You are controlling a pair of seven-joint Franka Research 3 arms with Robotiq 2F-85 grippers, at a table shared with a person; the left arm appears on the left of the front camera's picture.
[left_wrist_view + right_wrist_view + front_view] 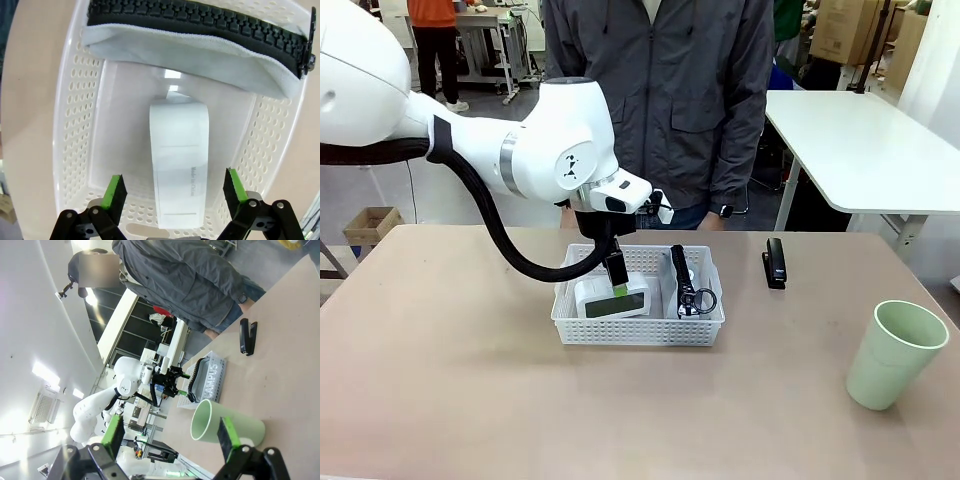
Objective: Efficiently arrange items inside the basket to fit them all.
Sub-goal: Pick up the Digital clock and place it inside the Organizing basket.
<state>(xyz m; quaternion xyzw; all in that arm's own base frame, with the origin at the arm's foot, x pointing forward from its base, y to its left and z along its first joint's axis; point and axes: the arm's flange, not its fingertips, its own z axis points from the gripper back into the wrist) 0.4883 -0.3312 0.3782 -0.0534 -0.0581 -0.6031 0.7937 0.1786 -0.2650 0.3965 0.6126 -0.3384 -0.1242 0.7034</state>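
Left gripper (174, 186): hanging wide open, straddling box (610, 302).
Box: lying in left half of basket (640, 330), beside pouch (200, 55).
Stapler (775, 262): lying on counter (440, 380), right of basket.
Cup (898, 352): standing near right.
Right gripper (170, 426): gaping wide, holding nothing.

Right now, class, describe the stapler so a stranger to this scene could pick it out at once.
Find the white lattice basket near the middle of the tan table. Just past its right end, toward the person's side, the stapler lies flat on the tabletop. It is slim and black, unlike the upright pale green cup nearer the robot.
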